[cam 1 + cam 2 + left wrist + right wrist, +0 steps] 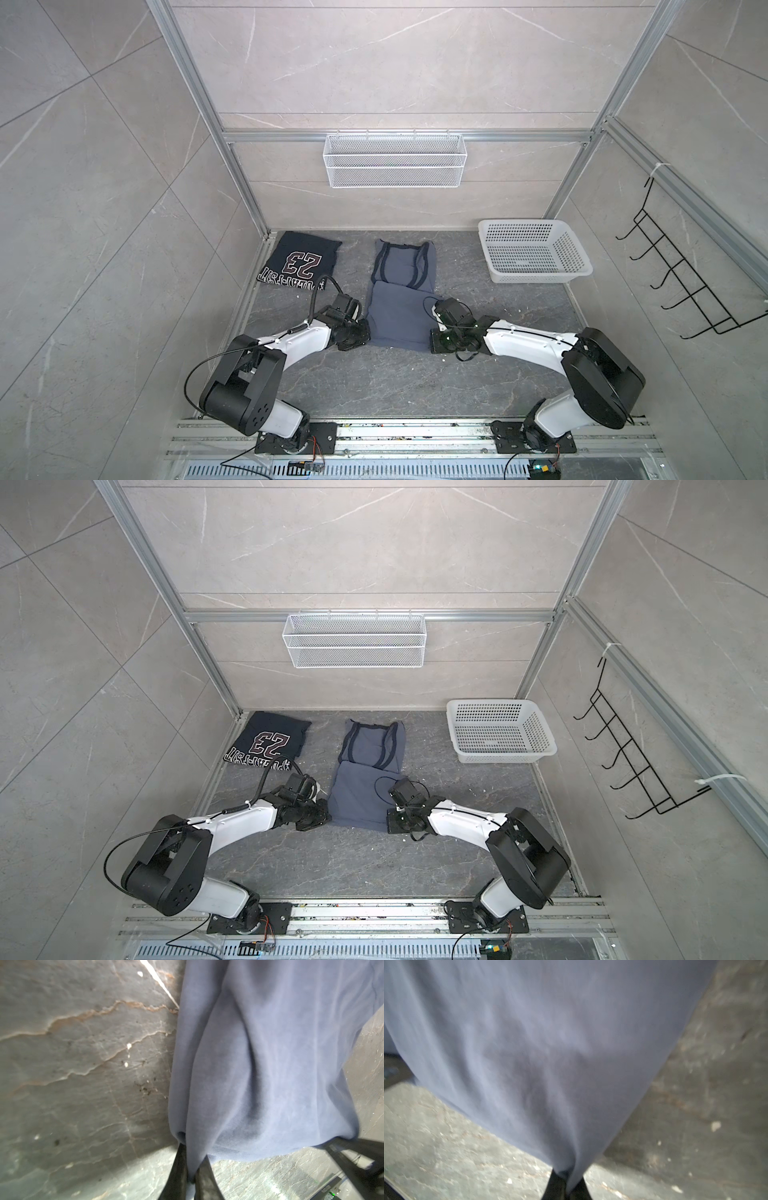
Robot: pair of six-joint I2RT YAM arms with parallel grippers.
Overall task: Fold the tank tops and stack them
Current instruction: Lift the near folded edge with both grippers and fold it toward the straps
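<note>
Basket [540, 276] blocks far right (front open).

Navy "23" tank top [301, 259] folded, back-left; slate-blue tank top [399, 307] mid-table, btm half doubled over, near edge raised.

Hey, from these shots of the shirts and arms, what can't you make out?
Wrist views: the left end effector and right end effector, both pinching the blue shirt, are cut off by the picture's edge; the right view is blurred.
Top views: their fingertips hide under the wrists.
Top views: the navy shirt, lettering next to its 23 too small to read.
</note>
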